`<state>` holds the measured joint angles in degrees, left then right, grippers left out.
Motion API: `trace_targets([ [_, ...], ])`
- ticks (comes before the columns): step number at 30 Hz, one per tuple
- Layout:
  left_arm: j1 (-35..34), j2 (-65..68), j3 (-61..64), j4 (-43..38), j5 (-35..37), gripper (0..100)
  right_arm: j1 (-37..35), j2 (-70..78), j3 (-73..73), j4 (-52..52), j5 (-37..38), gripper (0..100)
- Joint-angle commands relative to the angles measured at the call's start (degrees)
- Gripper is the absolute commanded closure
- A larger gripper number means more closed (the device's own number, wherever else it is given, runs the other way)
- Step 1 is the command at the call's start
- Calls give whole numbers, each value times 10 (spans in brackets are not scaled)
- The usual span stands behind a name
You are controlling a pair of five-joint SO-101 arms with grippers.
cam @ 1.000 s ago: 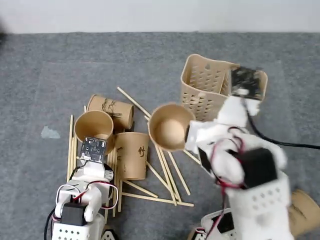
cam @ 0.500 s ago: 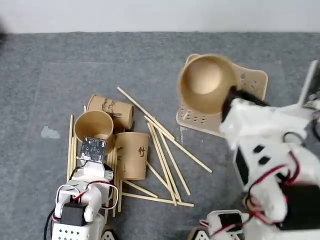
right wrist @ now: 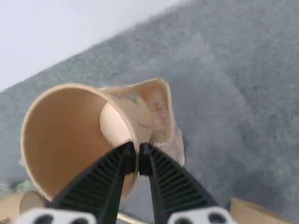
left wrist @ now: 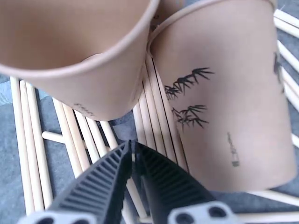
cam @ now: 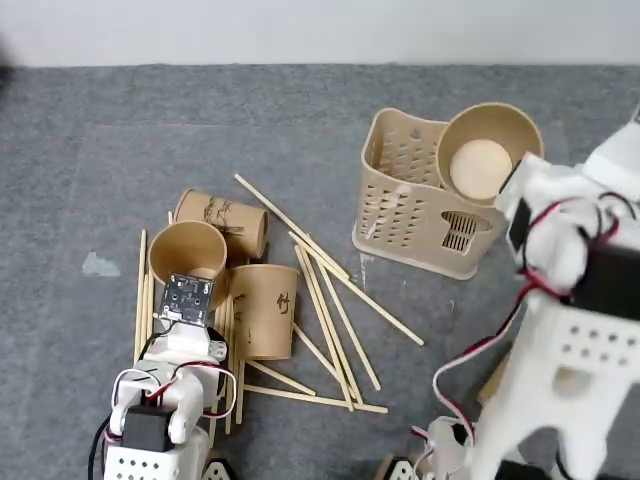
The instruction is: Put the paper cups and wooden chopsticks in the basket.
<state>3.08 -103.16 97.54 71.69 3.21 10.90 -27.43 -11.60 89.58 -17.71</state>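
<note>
Over the basket [cam: 410, 200] — 1 paper cup [cam: 480, 168], mouth up, rim clamped in right gripper [right wrist: 137, 154]; left gripper [left wrist: 132, 150] closed.

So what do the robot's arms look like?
Both are white plastic with black motor blocks. The left arm carries a small dark circuit board; the right arm has red and white wires. The left gripper and right gripper are black, ridged, pointy like beaks.

Grey carpet [cam: 300, 120] bears a small pale patch [cam: 100, 265] at left; a white strip [cam: 300, 30] runs along its far edge.
</note>
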Motion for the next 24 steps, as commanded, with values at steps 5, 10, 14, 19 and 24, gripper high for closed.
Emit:
trace_targets([
  [5,-3,-6,-11,2,-4,987,9,37,-1,-23,2,990],
  [10,-3,-6,-11,2,-4,987,9,65,-1,-18,5,924],
  [14,-3,-6,-11,2,-4,987,9,66,-1,-17,4,772],
  [19,-3,-6,-11,2,-4,987,9,45,-2,-16,12,772],
  [24,-3,-6,-11,2,-4,987,9,15,-2,29,35,815],
])
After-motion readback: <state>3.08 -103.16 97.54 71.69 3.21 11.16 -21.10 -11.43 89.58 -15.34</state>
